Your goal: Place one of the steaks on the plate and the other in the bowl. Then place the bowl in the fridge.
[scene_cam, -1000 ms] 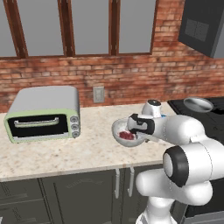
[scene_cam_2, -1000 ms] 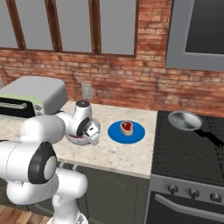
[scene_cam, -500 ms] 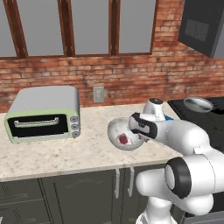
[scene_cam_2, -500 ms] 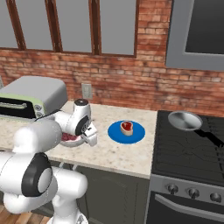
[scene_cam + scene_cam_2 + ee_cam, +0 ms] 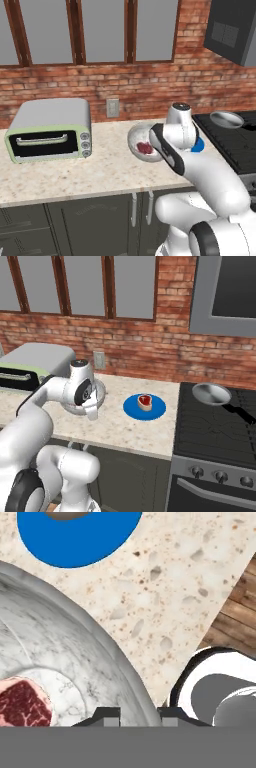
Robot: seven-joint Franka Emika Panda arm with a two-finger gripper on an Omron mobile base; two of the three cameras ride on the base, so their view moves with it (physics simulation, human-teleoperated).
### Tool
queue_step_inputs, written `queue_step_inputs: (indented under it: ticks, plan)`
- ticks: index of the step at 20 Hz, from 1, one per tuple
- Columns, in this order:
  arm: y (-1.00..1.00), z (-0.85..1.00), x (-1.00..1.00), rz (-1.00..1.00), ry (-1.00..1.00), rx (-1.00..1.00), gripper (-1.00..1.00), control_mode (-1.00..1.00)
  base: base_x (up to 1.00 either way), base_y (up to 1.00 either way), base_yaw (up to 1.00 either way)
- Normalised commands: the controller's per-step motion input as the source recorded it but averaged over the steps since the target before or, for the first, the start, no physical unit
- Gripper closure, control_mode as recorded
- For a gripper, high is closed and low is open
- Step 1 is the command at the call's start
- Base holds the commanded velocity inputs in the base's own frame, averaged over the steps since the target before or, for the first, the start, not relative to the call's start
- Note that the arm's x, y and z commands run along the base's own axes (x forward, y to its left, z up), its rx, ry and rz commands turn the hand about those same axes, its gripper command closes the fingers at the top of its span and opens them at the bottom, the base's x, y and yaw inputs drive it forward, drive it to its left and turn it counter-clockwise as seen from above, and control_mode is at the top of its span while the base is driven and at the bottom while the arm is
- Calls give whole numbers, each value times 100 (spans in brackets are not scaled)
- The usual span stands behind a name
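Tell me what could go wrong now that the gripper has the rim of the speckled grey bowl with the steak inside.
1. The gripper pinches only the rim of the speckled whitish-grey bowl, which looks tilted in the left base view; the grip could slip or the bowl could swing.
2. The raw red steak lies loose inside and might slide out if the tilt grows.
3. The flat bright blue plate with the other steak sits close beside; a sweep that way could knock it.

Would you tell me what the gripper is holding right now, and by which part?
The gripper holds the bowl by its rim, one finger on each side of the wall; a steak lies inside.
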Motion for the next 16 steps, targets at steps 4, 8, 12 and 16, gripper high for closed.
queue_step_inputs:
  ticks: [4, 8, 12, 16]
  plan:
    - [0, 77, -72, -40, 2, 6, 100, -100, 0, 0, 0]
    - [0, 47, -83, -38, 0, 19, 100, -100, 0, 0, 0]
    - [3, 43, -50, -31, 0, 9, 100, -100, 0, 0, 0]
    - [0, 59, -50, -3, -8, 1, 100, -100, 0, 0, 0]
